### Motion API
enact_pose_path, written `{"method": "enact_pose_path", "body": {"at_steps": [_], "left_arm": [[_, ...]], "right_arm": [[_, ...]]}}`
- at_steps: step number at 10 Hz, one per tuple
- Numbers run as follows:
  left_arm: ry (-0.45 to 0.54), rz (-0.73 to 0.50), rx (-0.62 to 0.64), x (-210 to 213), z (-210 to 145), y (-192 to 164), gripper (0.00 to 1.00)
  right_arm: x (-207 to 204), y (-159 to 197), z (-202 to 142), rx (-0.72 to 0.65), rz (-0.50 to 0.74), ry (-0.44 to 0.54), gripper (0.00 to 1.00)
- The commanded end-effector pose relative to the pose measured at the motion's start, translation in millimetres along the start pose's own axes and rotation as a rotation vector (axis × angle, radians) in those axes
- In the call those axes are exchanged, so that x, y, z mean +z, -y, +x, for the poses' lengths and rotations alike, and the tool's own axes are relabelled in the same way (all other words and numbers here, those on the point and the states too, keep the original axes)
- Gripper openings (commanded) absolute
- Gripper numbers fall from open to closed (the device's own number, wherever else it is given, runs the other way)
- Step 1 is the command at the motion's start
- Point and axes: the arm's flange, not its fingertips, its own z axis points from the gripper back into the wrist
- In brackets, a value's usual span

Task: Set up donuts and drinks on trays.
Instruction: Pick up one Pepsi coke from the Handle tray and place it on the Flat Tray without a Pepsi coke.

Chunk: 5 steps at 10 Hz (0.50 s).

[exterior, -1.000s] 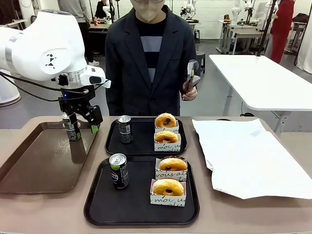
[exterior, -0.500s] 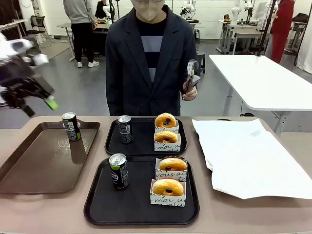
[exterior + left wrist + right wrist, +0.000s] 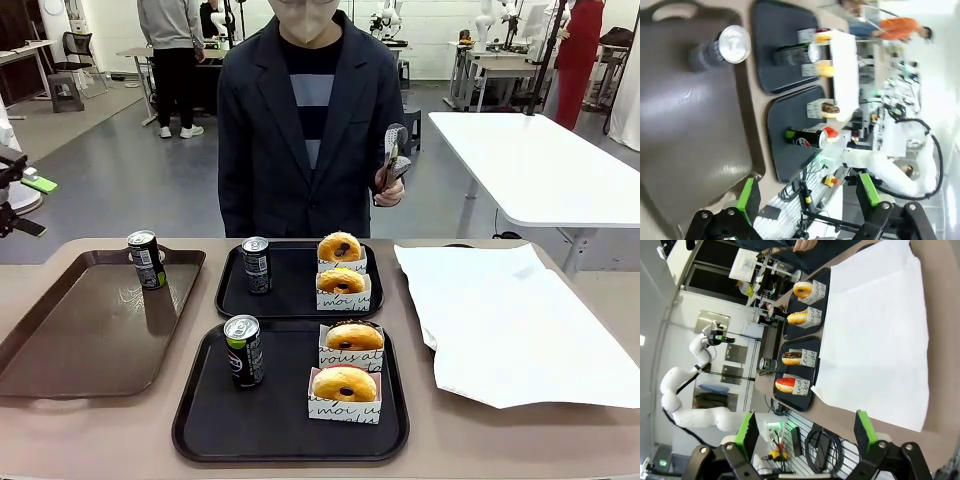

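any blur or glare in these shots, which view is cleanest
Front view is cleanest: sharp, evenly lit, soft reflections on the brown tray. Left wrist view is smeared with motion blur, the can streaked, bright washout at the right edge. Right wrist view is sharp but rolled sideways, wide-angle bending at the edges, and the white paper sheet nearly blown out.

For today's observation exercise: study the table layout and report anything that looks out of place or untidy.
One drink can stands alone on the glossy brown tray, apart from the rest. Each black tray holds one can and two boxed donuts. Nothing looks spilled, tipped or damaged.
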Motion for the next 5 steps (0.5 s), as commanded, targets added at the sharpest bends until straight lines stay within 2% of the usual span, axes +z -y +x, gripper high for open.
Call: {"method": "enact_pose_path", "body": {"at_steps": [1, 4, 5], "left_arm": [[0.017, -0.104, -0.112, 0.9, -20.3, -29.6, 1.0], [0.058, -0.135, -0.095, 14.6, -46.2, -73.1, 1.0], [0.07, -0.135, -0.041, 17.0, -53.1, -85.2, 1.0]], "right_arm": [[-0.8, 0.1, 1.6, 0.02, 0.024, 0.02, 1.0], [-0.8, 0.1, 1.6, 0.02, 0.024, 0.02, 1.0], [-0.8, 0.1, 1.6, 0.02, 0.024, 0.02, 1.0]]}}
